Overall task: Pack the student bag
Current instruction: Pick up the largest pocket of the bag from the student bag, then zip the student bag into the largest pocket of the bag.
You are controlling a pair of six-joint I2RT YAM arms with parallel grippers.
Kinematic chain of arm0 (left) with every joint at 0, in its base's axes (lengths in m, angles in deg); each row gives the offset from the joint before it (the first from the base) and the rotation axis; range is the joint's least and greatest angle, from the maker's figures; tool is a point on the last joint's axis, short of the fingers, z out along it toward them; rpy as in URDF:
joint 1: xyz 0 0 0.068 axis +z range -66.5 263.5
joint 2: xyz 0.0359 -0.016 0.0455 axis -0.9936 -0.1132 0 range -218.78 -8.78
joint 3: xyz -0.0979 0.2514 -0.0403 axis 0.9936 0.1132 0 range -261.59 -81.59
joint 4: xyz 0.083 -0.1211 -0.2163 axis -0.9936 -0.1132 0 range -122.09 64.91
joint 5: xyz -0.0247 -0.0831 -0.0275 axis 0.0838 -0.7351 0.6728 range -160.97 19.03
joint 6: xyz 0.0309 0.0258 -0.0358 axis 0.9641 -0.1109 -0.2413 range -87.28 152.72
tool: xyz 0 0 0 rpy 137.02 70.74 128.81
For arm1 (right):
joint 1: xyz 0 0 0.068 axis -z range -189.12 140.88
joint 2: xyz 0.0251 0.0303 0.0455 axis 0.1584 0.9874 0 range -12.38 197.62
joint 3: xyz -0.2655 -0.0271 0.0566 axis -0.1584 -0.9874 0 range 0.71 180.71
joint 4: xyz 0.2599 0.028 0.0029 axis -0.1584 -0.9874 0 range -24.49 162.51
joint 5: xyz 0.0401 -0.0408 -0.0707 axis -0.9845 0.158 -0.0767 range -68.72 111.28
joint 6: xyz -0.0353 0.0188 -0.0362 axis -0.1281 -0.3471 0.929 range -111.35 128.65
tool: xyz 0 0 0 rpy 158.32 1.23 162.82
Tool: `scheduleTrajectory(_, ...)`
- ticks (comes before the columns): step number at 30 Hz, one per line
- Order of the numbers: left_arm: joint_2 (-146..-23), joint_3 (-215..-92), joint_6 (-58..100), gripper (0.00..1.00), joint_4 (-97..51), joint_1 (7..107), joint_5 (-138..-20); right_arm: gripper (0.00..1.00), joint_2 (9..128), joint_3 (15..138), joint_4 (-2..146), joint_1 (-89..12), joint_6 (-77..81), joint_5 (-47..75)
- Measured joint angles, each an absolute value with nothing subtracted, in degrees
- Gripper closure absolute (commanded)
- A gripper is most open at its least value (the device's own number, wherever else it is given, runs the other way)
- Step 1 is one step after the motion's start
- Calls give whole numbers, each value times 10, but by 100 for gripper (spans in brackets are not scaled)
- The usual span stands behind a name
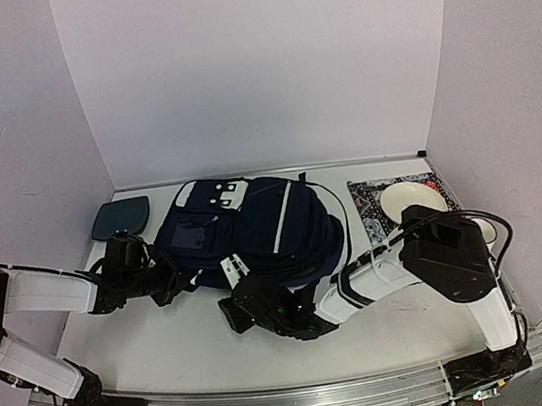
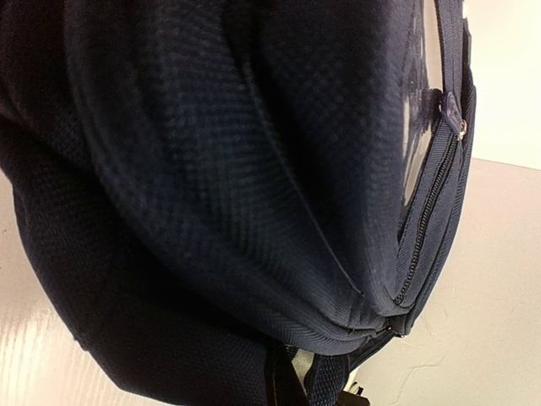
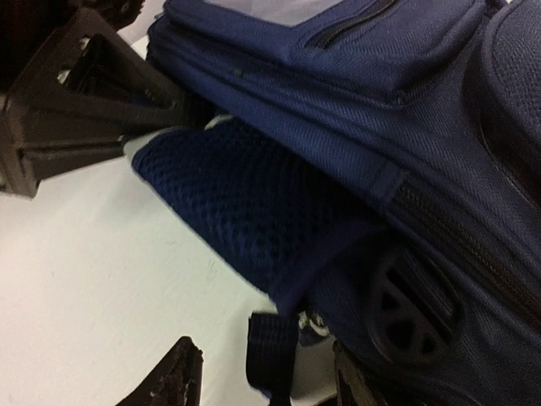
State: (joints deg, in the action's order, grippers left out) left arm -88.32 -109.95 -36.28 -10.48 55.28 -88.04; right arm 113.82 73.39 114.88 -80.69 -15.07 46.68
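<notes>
Both at student bag (image 1: 254, 227) edge: left end effector (image 1: 181, 280) clenched, right end effector (image 3: 266, 372) parted around strap (image 3: 272, 334).

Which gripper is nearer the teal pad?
Left. The left gripper sits just in front of the teal pad; the right gripper is farther, at the near edge of the student bag.

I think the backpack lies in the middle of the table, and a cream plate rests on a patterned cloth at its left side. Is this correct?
One detail is wrong: the plate on the patterned cloth is at the right side of the backpack, not the left. The top view shows this. The backpack does lie in the middle of the table.
</notes>
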Motion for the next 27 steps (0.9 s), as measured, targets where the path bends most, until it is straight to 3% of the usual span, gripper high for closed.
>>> scheduleTrajectory(3, -883, -1099, -364, 100, -105, 548, -877, 59, 1159, 749, 1162, -807, -137, 491)
scheduleTrajectory(11, -880, -1099, -364, 100, -105, 544, -872, 100, 1179, 752, 1184, -807, -106, 531)
scheduleTrajectory(17, -878, -1096, -360, 100, -106, 538, -866, 100, 1148, 680, 1211, -805, -105, 520)
scheduleTrajectory(27, -890, -1096, -316, 100, -107, 541, -881, 100, 990, 553, 1143, -795, -114, 462)
